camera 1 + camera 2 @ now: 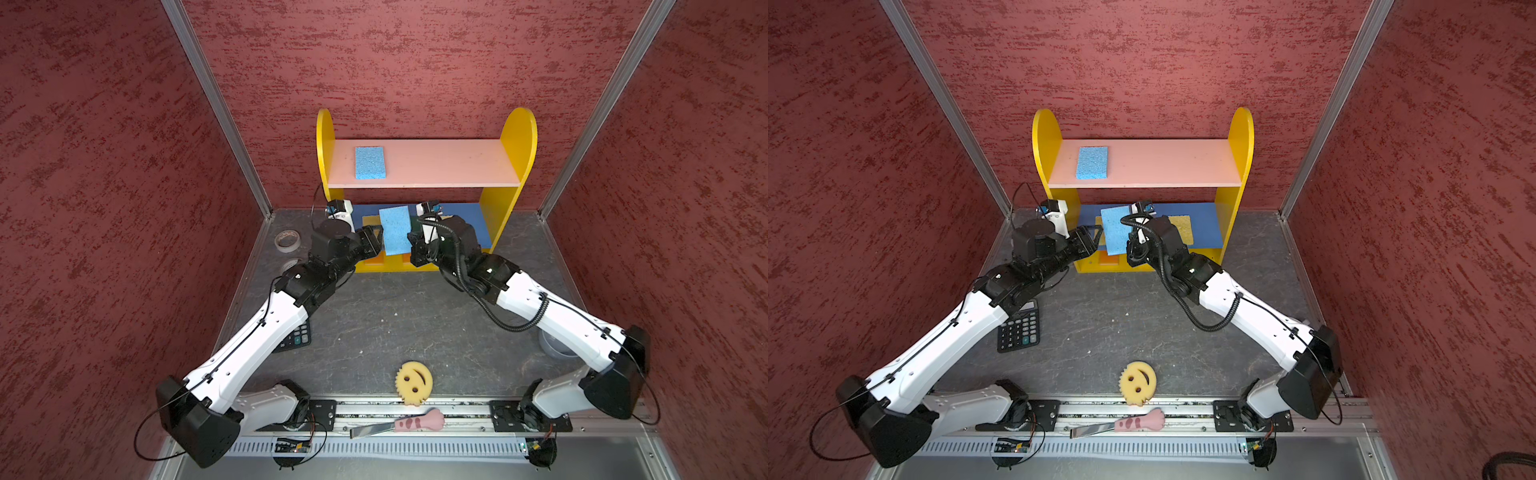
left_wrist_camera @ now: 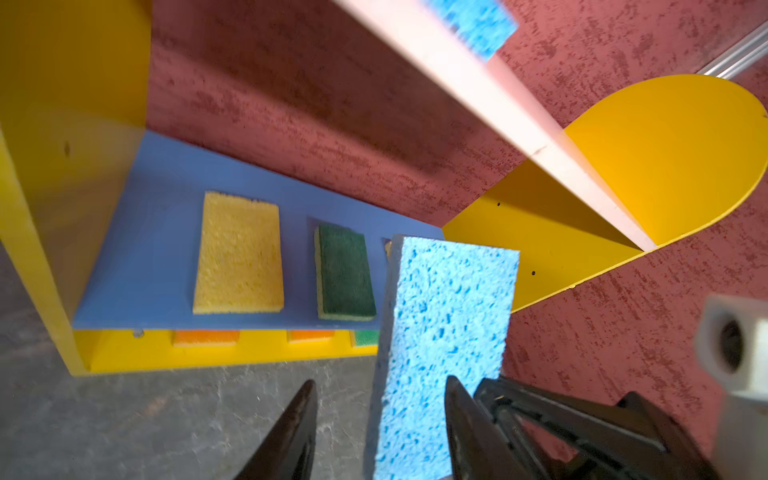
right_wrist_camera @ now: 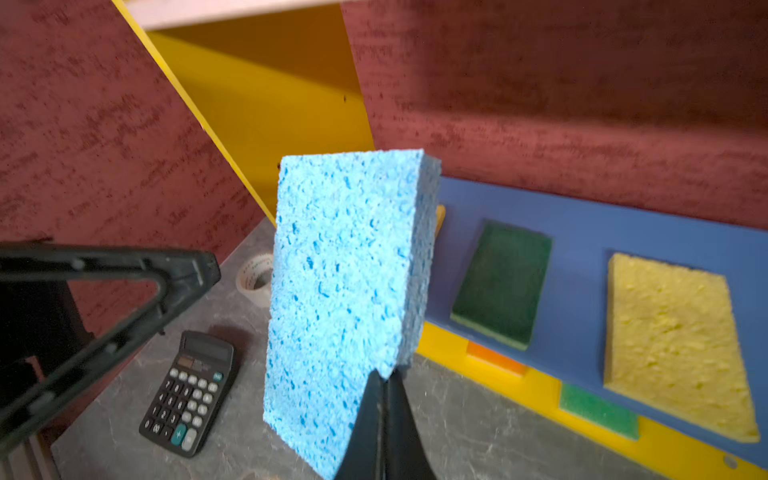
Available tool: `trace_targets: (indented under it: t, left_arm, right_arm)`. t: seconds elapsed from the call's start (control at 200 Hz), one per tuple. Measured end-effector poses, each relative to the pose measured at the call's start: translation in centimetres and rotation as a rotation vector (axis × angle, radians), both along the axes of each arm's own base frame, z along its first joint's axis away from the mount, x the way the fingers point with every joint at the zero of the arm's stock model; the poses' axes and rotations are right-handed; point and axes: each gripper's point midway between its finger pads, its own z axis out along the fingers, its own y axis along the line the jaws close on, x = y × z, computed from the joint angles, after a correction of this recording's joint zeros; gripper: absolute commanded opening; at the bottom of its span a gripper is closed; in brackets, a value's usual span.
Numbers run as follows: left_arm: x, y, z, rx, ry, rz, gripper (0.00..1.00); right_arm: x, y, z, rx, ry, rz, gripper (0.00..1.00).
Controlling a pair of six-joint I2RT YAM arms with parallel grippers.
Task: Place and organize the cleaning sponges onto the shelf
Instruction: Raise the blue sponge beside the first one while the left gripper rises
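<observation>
The right end effector (image 3: pixel 384 376) is pinched fully closed on the lower corner of a blue sponge (image 3: pixel 345 291). It holds the sponge on edge in front of the shelf (image 1: pixel 515 137), higher than the blue board (image 2: pixel 158 249). The left end effector (image 2: pixel 380 380) stands open just beside this sponge. Contact cannot be confirmed, as the right wrist view shows 1 finger clear of it.

On the blue board, 2 yellow sponges (image 2: pixel 239 253) and 1 green sponge (image 2: pixel 345 272) lie flat.

On the yellow base (image 2: pixel 266 353), only 2 orange edges and 1 green edge show under the blue board.

Another sponge (image 1: pixel 370 162), also blue, lies on the pink board (image 1: pixel 436 162).

The smiley sponge (image 1: pixel 413 382) lies at the tabletop (image 1: pixel 395 324) front edge, well apart from the shelf.

The calculator (image 1: pixel 1019 328) is partly covered by the left arm.
</observation>
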Motion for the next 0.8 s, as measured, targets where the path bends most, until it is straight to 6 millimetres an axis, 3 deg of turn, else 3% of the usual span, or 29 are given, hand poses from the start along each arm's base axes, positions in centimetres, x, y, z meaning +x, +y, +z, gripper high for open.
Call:
trace_targets:
  t: [0.185,0.376,0.566,0.671,0.802]
  left_arm:
    - [-0.1,1.4,4.5,0.026,-0.096,0.017,0.21]
    - [-0.6,3.9,8.1,0.019,-0.165,0.069,0.21]
    - [-0.6,5.2,11.6,-0.012,-0.218,0.073,0.31]
    - [0.2,4.8,13.4,-0.024,-0.225,0.044,0.21]
    - [1.8,3.5,14.8,-0.021,-0.224,-0.005,0.16]
  right_arm:
    - [0.7,-0.6,6.1,0.031,-0.116,-0.02,0.0]
    - [1.4,-1.1,10.3,0.055,-0.19,-0.053,0.0]
    - [3.2,-2.4,13.6,0.053,-0.249,-0.11,0.0]
    - [4.8,-3.2,15.0,0.057,-0.267,-0.142,0.0]
    - [7.2,-3.5,16.0,0.061,-0.275,-0.171,0.0]
